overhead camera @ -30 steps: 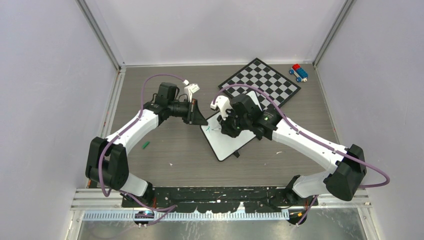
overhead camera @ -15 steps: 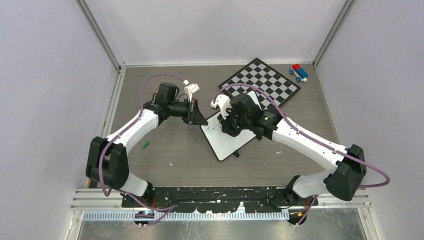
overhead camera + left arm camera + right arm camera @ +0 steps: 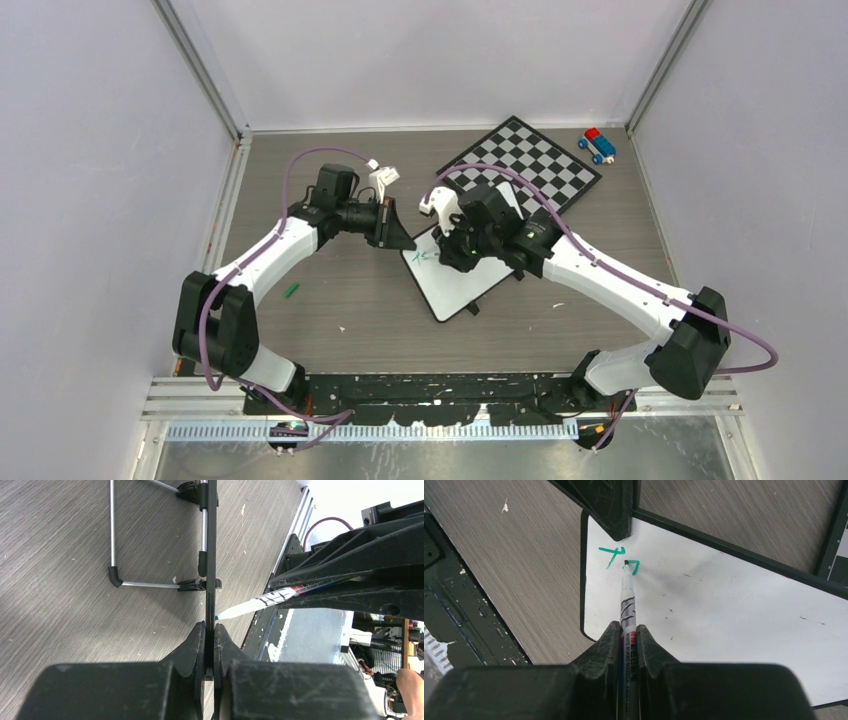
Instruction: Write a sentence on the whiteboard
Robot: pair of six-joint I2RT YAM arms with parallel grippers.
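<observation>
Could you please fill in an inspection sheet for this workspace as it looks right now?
Surface: grey wood-grain table, a few white specks.
Job's things: white dark-edged whiteboard, two green marker characters near its corner; white-barrelled green marker, tip at the marks.
Clutter: black-and-white chessboard; blue-and-red toy blocks; small green piece.
Grippers: left pincer shut on whiteboard edge; right pincer shut on marker.
Cables: purple cables looped over both arms.
Surroundings: pale walls, metal frame.

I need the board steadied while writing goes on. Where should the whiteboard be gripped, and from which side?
Pinch the thin edge of the whiteboard beside the green writing, coming edge-on from the left. It is a flat thin panel, so jaws span only its thickness, and that side is clear of the marker.
</observation>
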